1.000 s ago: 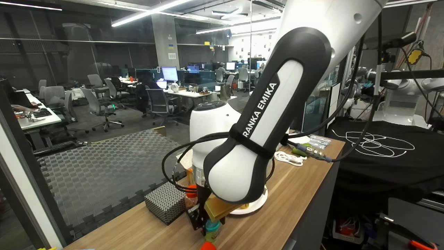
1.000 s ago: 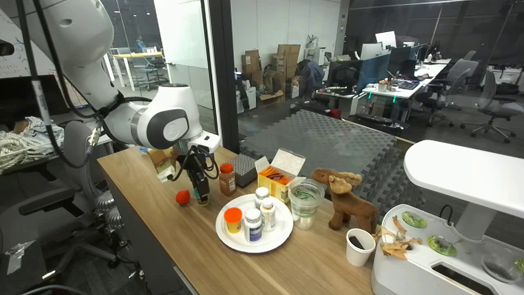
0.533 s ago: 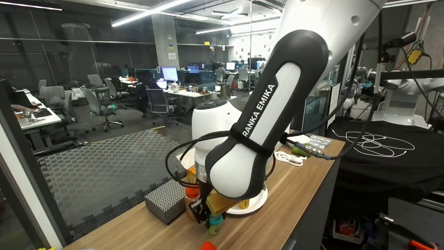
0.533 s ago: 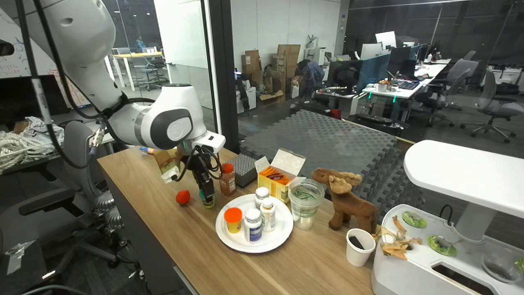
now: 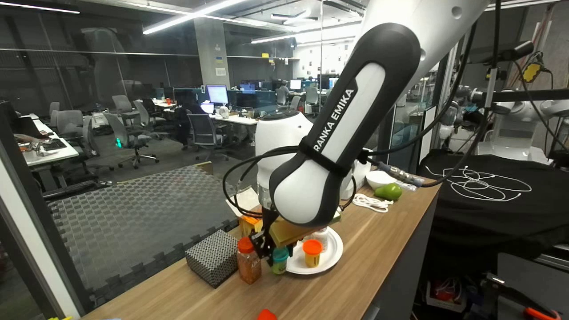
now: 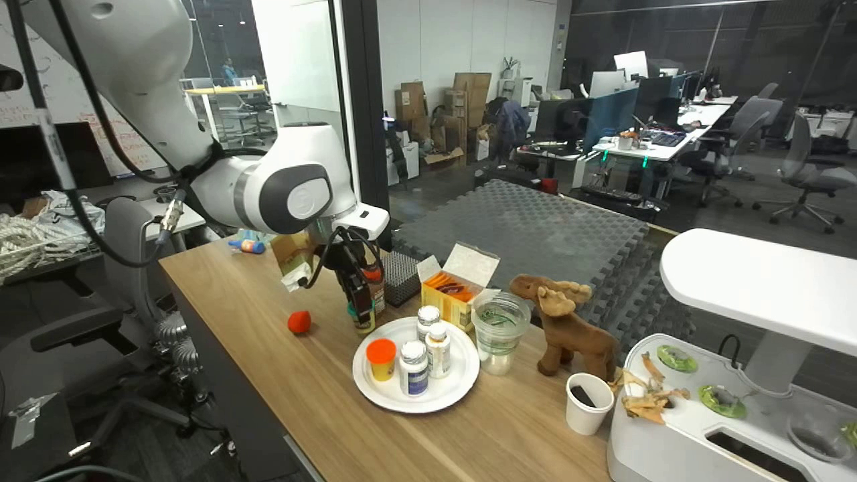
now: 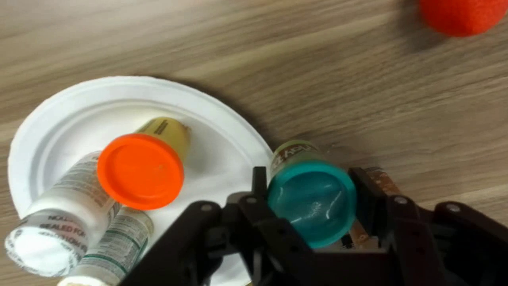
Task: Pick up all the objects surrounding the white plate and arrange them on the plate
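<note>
In an exterior view, we saw the white plate (image 6: pixel 428 404) bearing an orange-lidded cup (image 6: pixel 382 365) and three white bottles (image 6: pixel 414 375). Just past its rim, the gripper (image 7: pixel 308 182) clasped the teal-lidded cup (image 7: pixel 312 204); behind that, a red-capped bottle (image 6: pixel 379 296) stood near a dark block (image 6: pixel 403 284).

Claw (image 7: pixel 309 186): black. Teal-lidded cup (image 7: pixel 311 198): pale yellow-green body, brown label patch, whitish lettering. Orange-lidded cup (image 7: pixel 143 169): yellow body. Plate (image 7: pixel 218 155): plain white. Blue-labelled bottle (image 6: pixel 414 369): white body, white cap. Red-capped bottle (image 5: pixel 249 263): rusty orange-brown below cap. Surface (image 5: pixel 222 304): brown wood, streaked grain. Rectangular block (image 5: pixel 213 258): fine black-and-grey repeating pattern. Toy moose (image 6: pixel 576 331): brown, antlers pale tan.
</note>
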`<state>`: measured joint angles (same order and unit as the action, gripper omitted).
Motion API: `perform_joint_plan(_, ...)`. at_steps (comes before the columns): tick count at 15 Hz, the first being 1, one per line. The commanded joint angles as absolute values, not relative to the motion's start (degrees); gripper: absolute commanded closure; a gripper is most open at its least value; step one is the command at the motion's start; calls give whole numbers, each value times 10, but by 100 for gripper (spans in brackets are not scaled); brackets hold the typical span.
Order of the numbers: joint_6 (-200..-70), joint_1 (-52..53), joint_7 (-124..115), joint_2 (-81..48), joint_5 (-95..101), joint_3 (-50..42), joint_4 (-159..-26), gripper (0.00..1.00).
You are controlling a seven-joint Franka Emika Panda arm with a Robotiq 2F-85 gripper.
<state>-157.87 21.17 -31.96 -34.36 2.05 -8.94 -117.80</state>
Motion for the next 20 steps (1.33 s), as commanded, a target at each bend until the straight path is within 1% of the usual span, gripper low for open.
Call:
perform_joint_plan(1,-1568,208,-319,-337,32,-103,-1177,72)
perform_joint_plan(9,-1556,200,-323,-351,50,-126,-1184,72)
perform_joint_plan(12,-1554,193,-315,-349,49,-121,-1190,72)
perform_joint_plan(13,-1554,192,-315,-349,48,-121,-1190,54)
perform_joint_plan(14,-1554,190,-312,-348,46,-118,-1192,22)
perform_joint_plan(15,-1555,189,-311,-348,46,-117,-1193,22)
perform_joint_plan(16,-1555,188,-310,-346,45,-116,-1195,19)
perform_joint_plan(19,-1556,187,-310,-341,43,-115,-1195,0)
perform_joint_plan(20,-1556,187,-310,-338,42,-115,-1195,0)
